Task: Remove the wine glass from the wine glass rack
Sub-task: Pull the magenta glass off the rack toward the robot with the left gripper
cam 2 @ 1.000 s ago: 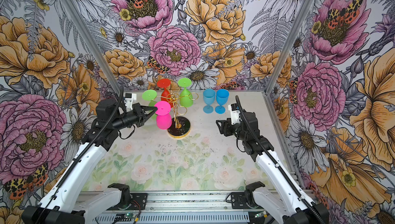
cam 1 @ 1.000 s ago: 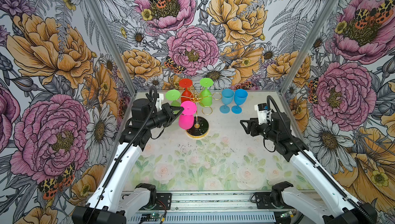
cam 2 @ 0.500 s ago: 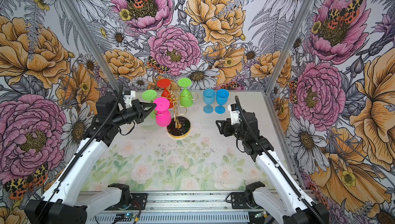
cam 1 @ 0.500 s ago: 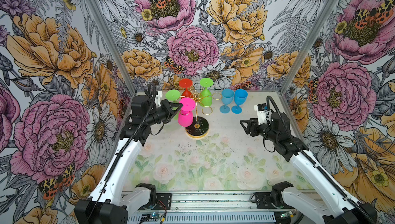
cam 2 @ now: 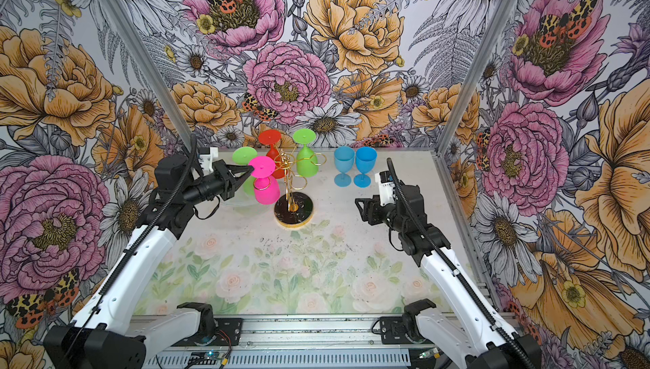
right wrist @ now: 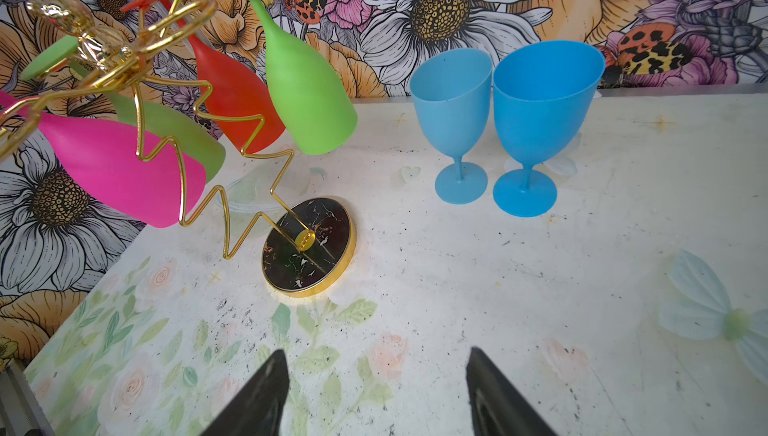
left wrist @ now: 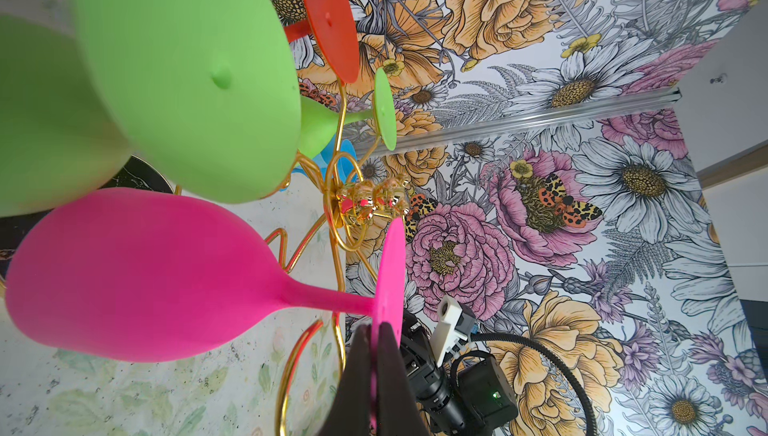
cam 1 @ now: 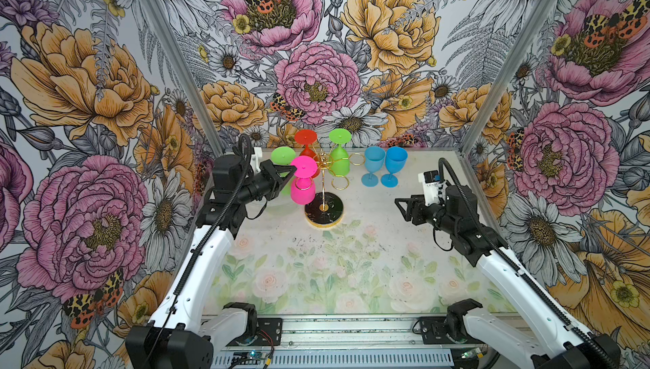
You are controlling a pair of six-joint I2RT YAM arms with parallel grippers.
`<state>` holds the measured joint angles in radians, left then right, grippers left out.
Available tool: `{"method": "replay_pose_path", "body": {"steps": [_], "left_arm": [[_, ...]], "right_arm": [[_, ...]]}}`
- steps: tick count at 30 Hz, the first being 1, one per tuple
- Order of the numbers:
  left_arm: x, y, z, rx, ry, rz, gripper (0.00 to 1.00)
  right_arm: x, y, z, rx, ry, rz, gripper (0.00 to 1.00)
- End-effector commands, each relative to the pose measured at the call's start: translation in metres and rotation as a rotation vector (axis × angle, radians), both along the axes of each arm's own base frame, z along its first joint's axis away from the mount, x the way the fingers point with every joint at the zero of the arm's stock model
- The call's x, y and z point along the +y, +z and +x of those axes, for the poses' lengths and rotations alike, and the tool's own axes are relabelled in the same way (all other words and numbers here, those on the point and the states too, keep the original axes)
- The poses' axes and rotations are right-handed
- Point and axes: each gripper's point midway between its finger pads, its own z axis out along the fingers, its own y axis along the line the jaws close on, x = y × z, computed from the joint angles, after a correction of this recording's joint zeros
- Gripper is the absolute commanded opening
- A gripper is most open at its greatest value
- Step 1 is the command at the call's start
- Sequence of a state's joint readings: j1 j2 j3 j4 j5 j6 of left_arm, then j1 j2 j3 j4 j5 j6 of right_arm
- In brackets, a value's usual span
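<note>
by the rack [cam 1: 324,211], left claw [cam 1: 292,173] pinching pink glass [cam 1: 302,193] foot, arm outstretched

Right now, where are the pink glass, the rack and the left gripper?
pink glass [cam 1: 302,193]: in a top view, bowl.
rack [right wrist: 328,257]: right wrist view, black base disc.
left gripper [left wrist: 375,336]: left wrist view, between the fingertips.

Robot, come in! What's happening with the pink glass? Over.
Left tool shut on pink wine glass foot. Right tool open, empty. Glass hangs in wine glass rack loop. Green glass close beside.
</note>
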<state>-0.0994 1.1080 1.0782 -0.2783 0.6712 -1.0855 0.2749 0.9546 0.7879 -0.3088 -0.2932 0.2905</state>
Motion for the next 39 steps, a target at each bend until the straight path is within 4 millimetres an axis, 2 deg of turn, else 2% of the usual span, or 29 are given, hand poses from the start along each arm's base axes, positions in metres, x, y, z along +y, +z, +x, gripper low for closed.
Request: {"method": "replay_pose_path", "body": {"steps": [1,15,24,34,39], "left_arm": [[0.004,0.006,0.001,-0.033,0.015,-0.021,0.00],[0.030,0.007,-0.023,-0.042,0.082,-0.050,0.00],[0.041,0.006,-0.052,-0.042,0.083,-0.041,0.00],[0.033,0.007,-0.087,-0.048,-0.014,-0.019,0.00],[0.023,-0.001,-0.103,-0.048,-0.104,0.012,0.00]], "right_arm": [[0.002,0.008,-0.002,-0.033,0.008,0.008,0.68],[0.002,0.008,-0.001,-0.031,0.012,0.008,0.68],[0.004,0.009,-0.001,-0.032,0.019,0.013,0.68],[0.006,0.011,0.000,-0.031,0.026,0.019,0.68],[0.007,0.011,0.002,-0.020,0.026,0.024,0.68]]}}
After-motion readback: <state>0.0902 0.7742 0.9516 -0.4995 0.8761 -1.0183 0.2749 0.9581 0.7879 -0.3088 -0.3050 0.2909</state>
